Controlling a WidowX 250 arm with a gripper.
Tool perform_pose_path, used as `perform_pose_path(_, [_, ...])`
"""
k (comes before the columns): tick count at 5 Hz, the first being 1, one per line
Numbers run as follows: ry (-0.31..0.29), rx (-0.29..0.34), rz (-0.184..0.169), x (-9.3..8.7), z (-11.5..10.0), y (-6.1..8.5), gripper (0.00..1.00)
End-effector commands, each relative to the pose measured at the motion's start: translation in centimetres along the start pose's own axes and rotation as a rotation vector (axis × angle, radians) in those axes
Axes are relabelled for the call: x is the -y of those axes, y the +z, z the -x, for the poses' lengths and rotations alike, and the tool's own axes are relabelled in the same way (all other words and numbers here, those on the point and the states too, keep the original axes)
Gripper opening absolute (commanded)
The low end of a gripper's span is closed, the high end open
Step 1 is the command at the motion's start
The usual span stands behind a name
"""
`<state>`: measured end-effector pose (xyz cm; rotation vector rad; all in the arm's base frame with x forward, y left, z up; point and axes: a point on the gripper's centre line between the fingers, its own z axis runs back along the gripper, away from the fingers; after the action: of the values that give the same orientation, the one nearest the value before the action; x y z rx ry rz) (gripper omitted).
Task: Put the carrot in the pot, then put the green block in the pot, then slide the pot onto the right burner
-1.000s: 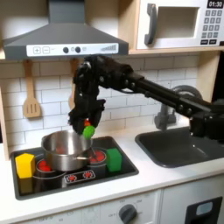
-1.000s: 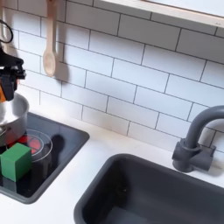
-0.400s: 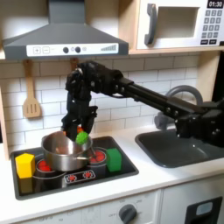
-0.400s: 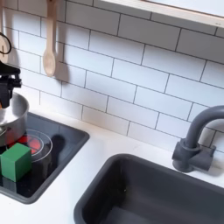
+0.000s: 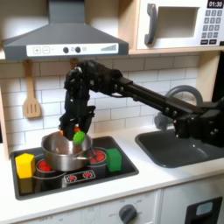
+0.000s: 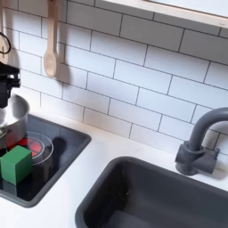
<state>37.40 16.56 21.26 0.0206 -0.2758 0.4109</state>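
Left of centre in the first exterior view, the gripper (image 5: 77,133) is clamped on the carrot (image 5: 79,136) above the pot (image 5: 63,152). The green block (image 5: 114,159) sits beside the pot.

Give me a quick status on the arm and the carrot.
End effector shut on carrot, over the pot. Green block on cooktop, untouched. Nothing in the way.

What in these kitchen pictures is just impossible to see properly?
- The claw and carrot, first exterior view: too small and blurred to tell how firmly the carrot is gripped.
- The pot, second exterior view: cut off by the left edge.
- Inside the pot, first exterior view: hidden by its wall.
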Motion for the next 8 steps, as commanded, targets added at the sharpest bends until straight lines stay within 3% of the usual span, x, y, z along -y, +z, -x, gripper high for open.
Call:
perform_pose_path(1, [-0.014, -0.019, -0.021, -0.3, 0.7, -1.4, 0.0])
perform_pose_path(3, [-0.015, -0.068, -0.014, -0.4, 1.7, -3.7, 0.0])
perform_pose_path(4, [-0.026, -0.051, -0.009, -0.3, 1.4, -3.0, 1.0])
perform_pose_path(6, [-0.014, -0.013, -0.002, -0.7, 0.5, -1.3, 1.0])
perform_pose_path(7, [-0.01, 0.039, 0.012, -1.1, -0.6, 0.7, 1.0])
perform_pose_path(8, [-0.074, 0.054, 0.043, 0.7, 0.2, 1.4, 1.0])
